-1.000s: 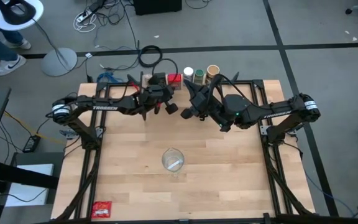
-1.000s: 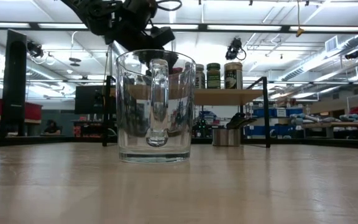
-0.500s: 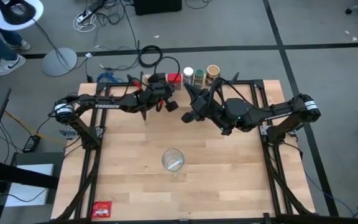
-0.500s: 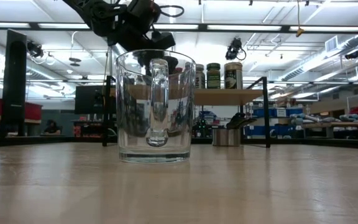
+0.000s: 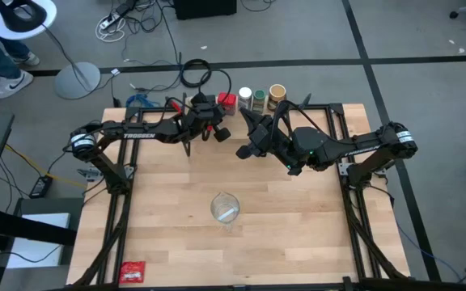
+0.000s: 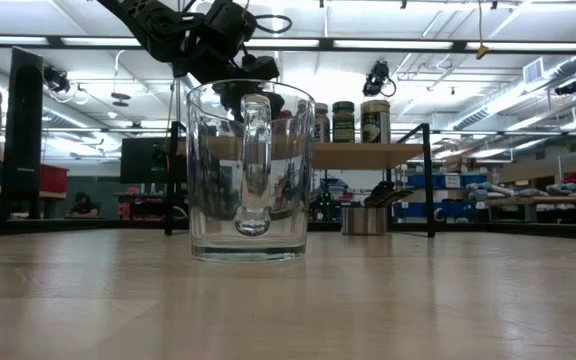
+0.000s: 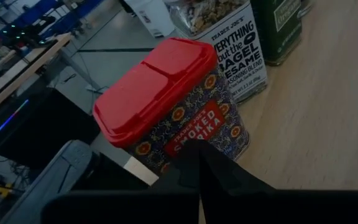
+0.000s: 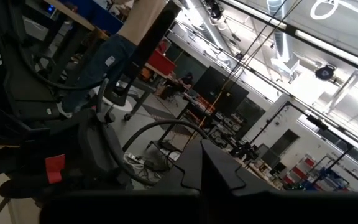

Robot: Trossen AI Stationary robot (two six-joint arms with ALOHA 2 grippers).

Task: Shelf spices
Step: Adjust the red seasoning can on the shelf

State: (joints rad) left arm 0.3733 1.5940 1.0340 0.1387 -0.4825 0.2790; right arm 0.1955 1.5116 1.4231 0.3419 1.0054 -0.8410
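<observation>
The shelf [image 6: 368,152] stands at the table's far edge. On its wood plank [image 7: 328,112] stand a red tin [image 7: 166,106], a white-lidded jar [image 5: 245,95], a green-lidded jar [image 5: 259,98] and a tan-lidded jar [image 5: 277,92]. The red tin [image 5: 226,102] rests on its base near the plank's middle. My left gripper [image 7: 197,168] is shut, its tips low in front of the tin's labelled face. My right gripper [image 8: 201,165] is shut and raised over the table's far middle [image 5: 241,151], holding nothing. My left gripper's shut fingertips [image 7: 199,155] stand at the lower part of the red tin's labelled face [image 7: 194,127], coming nearly level from the table's near side. I cannot tell whether they touch it. The tin stands upright on the plank.
A clear glass mug [image 5: 225,208] stands mid-table, filling the middle of the low view [image 6: 250,170]. A flat red packet [image 5: 133,272] lies at the near left corner. A small metal container [image 6: 365,218] sits under the shelf.
My left gripper has moved a little toward the table's far edge, closer to the red tin, staying shut. The right arm has kept still.
</observation>
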